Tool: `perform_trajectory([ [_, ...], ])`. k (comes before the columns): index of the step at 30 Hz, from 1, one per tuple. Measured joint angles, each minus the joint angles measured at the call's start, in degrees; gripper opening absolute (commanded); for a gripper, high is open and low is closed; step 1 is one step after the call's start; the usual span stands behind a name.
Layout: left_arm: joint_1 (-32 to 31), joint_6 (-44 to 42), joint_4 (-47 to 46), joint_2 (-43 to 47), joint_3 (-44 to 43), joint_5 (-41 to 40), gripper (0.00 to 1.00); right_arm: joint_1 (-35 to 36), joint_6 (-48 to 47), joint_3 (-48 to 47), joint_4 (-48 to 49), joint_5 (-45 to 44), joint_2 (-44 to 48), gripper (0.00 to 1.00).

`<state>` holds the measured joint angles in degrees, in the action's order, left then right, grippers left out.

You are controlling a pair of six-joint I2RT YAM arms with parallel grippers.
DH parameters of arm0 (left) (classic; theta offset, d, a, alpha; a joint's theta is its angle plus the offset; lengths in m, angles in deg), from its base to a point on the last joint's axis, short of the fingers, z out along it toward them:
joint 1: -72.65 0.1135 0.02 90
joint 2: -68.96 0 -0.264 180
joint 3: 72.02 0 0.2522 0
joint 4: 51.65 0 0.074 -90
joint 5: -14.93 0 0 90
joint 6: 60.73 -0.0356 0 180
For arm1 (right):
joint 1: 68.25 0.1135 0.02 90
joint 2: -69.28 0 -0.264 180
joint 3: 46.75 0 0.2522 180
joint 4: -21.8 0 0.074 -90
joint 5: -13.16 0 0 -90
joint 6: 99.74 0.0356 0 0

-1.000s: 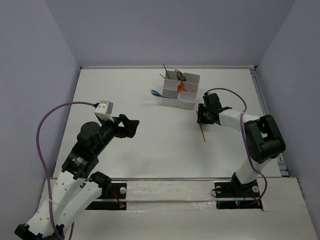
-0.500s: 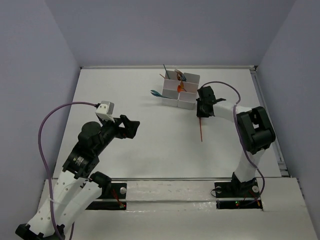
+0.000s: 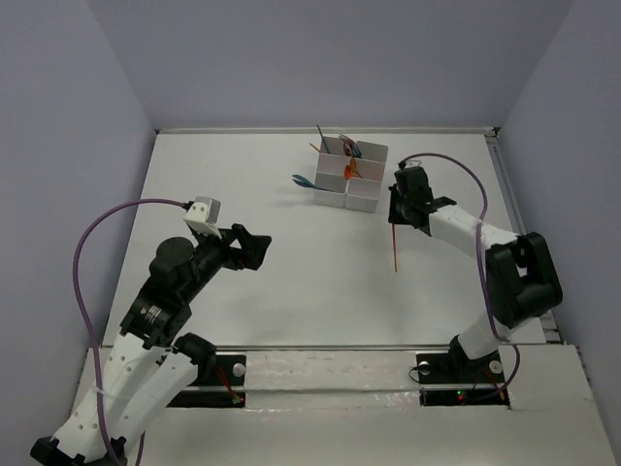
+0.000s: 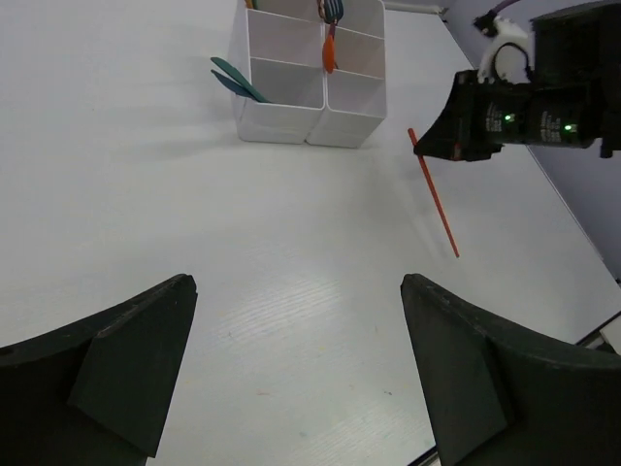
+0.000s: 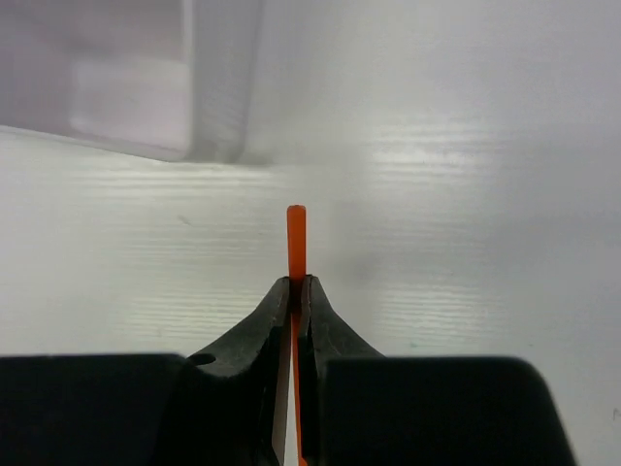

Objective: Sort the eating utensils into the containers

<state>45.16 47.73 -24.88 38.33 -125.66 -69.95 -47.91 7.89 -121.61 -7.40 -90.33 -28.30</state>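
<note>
Gripping the orange utensil (image 5: 296, 233) by one end, the right claw (image 5: 294, 289) is pinched shut on it just beside the white containers (image 3: 361, 201); next it likely must lift it over a compartment and release. The left claw (image 4: 301, 369) hangs wide open, idle

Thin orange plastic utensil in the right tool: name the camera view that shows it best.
Left wrist view: the thin orange plastic utensil shows nearly full length against the white table, one end in the right tool. The top view shows it small and faint. The right wrist view shows only its tip past the shut tool.
</note>
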Motion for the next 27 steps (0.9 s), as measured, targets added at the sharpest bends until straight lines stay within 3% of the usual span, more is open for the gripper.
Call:
perform_trajectory([
  [5, 1.0, 0.0, 0.0, 0.0, 0.0, 0.4, 0.99, 0.0, -0.3, 1.1, 12.5, 5.9, 13.1, 0.07],
  [9, 1.4, 0.0, 0.0, 0.0, 0.0, 0.4, 0.99, 0.3, -0.3, -4.9, 25.2, 10.9, 12.7, 0.07],
  [16, 2.4, 0.0, -0.1, 0.0, 0.0, 0.4, 0.99, 2.3, -2.1, -21.7, 45.9, 17.5, -4.9, 0.07],
  [27, 4.6, -0.1, -0.3, -0.5, 0.0, 0.8, 0.99, 4.9, -12.0, -55.8, 50.4, 17.6, -33.7, 0.07],
])
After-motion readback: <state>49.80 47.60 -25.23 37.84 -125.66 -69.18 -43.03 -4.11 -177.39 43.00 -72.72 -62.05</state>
